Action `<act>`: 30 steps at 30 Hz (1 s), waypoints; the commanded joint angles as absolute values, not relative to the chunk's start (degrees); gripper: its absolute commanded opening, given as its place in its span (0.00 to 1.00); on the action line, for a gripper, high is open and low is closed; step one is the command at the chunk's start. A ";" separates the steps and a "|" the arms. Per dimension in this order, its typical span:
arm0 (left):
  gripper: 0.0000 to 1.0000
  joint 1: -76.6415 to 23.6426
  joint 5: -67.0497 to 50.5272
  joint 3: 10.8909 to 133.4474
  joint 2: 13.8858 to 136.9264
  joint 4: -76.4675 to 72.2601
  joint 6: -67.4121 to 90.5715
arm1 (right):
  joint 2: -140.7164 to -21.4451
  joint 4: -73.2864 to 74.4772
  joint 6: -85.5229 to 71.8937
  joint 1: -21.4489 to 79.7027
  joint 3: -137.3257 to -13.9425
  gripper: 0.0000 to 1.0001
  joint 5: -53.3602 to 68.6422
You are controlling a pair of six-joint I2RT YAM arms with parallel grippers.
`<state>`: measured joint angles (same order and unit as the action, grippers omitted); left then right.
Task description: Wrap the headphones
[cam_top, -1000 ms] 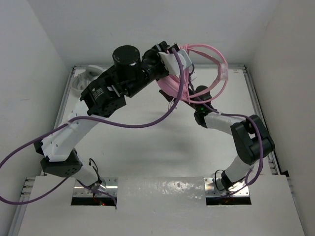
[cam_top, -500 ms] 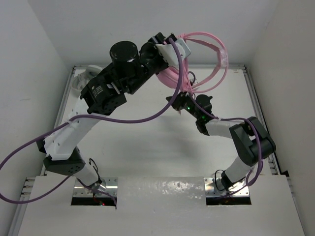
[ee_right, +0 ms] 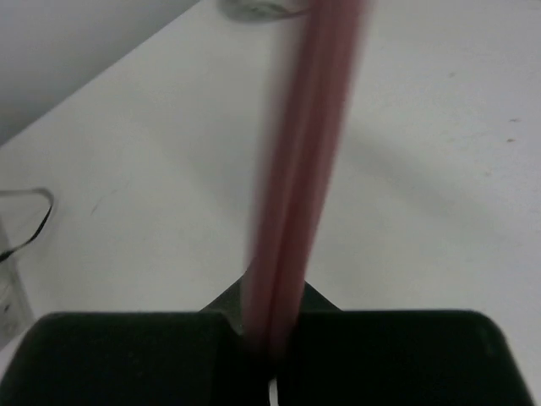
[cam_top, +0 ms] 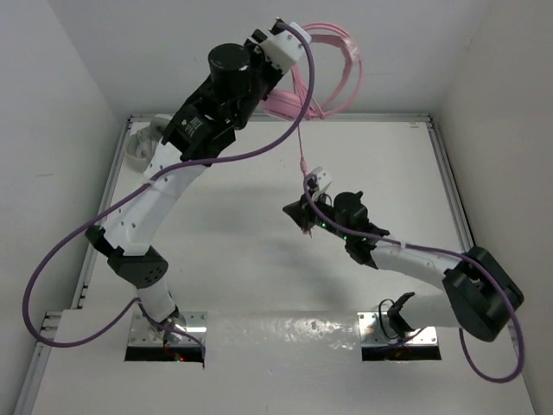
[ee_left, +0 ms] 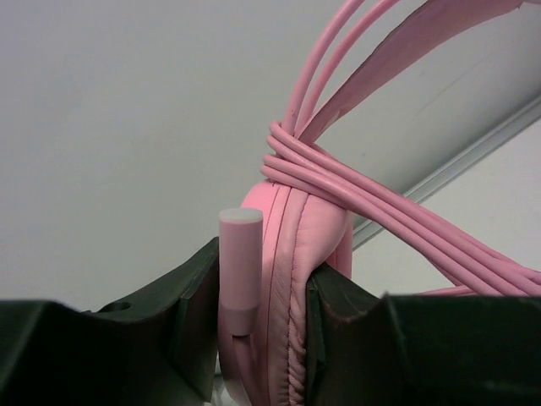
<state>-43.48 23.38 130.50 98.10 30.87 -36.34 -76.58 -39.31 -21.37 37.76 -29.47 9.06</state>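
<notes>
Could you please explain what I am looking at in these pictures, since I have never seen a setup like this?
Two robot arms are bolted to a white table, each ending in a two-finger gripper. One picture looks down from above; the other two come from cameras on the wrists. The left gripper, raised high, clamps the earcups of pink headphones, with several turns of cable wound around them. The right gripper, lower, pinches that cable, which runs straight up to the headphones. A pale object lies in the table's far left corner.
</notes>
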 commanded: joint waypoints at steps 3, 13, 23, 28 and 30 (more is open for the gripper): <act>0.00 -37.01 26.54 125.46 98.09 18.82 -38.48 | -65.51 -16.32 -8.18 50.08 -32.43 0.00 7.65; 0.00 -34.62 25.32 95.59 94.85 3.37 -64.83 | -51.34 14.49 4.29 59.59 -57.35 0.00 -6.84; 0.00 -43.50 9.94 70.25 77.36 5.28 -76.99 | -58.96 19.08 28.40 51.62 -75.14 0.00 -28.75; 0.00 -48.16 3.88 65.66 72.96 11.69 -73.75 | -61.26 15.74 26.37 40.97 -79.09 0.00 -18.83; 0.00 -49.65 3.17 63.90 72.08 11.69 -73.83 | -63.45 15.82 26.01 39.82 -81.98 0.00 -16.53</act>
<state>-48.51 6.46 67.57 72.38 4.75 -68.05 -63.75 27.42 24.73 42.70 -73.93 -17.08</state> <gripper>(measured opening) 0.321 0.003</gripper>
